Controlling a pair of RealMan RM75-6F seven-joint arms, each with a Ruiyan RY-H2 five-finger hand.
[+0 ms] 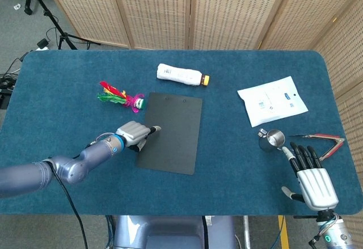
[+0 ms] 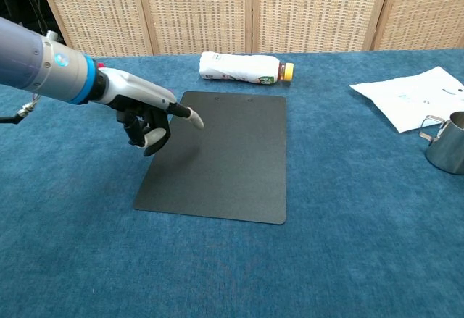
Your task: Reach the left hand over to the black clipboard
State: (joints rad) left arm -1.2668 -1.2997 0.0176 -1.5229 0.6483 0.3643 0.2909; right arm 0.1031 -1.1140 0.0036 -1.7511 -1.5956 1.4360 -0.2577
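The black clipboard (image 1: 173, 133) lies flat in the middle of the blue table (image 1: 57, 84); the chest view shows it as clipboard (image 2: 228, 159) too. My left hand (image 1: 135, 135) hovers over its left edge with most fingers curled under and one finger stretched out above the board. From the chest view, the left hand (image 2: 148, 119) holds nothing, and its outstretched fingertip (image 2: 196, 121) is over the board's upper left part. My right hand (image 1: 309, 180) rests near the table's front right corner, fingers spread and empty.
A white bottle (image 1: 180, 74) lies on its side behind the clipboard. A feathered toy (image 1: 120, 96) sits left of the board's top corner. To the right are a white packet (image 1: 273, 100), a metal cup (image 1: 272, 139) and red-handled tongs (image 1: 323, 143).
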